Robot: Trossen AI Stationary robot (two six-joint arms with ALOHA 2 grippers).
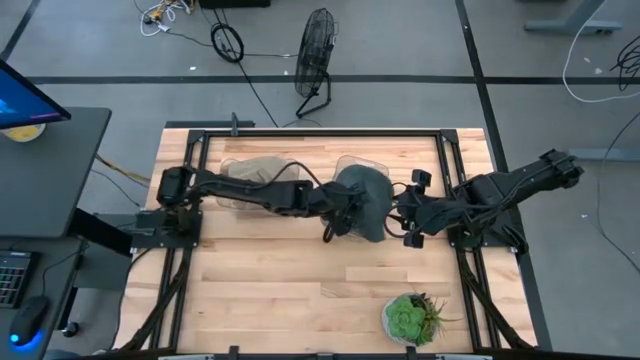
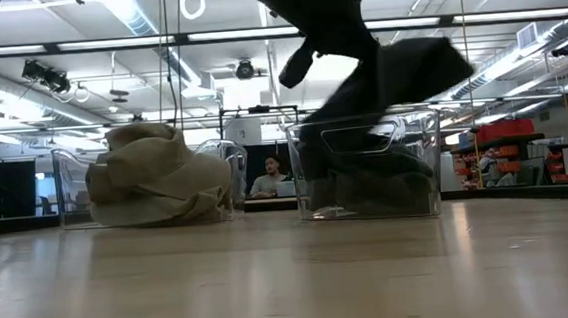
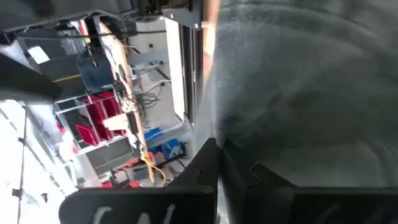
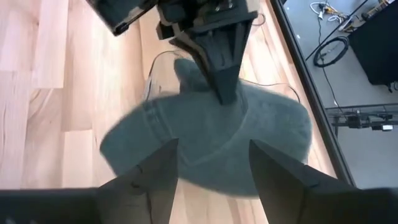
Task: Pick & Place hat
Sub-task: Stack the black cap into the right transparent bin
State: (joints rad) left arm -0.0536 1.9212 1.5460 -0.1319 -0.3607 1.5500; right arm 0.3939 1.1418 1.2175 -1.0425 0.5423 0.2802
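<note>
Left gripper, jaws pinched on the grey hat, holds it above the clear bin for dropping; right gripper waits near, jaws wide.

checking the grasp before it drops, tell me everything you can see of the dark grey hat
The dark grey hat looks like soft felt-like fabric with a wide floppy brim and a rounded crown. It hangs in the air above the clear bin, at the table's far middle, tilted rather than level. The left hand pinches it at one edge, fingers closed on the fabric. The right hand is open just beside it, not touching. More dark fabric lies inside that bin.
</note>
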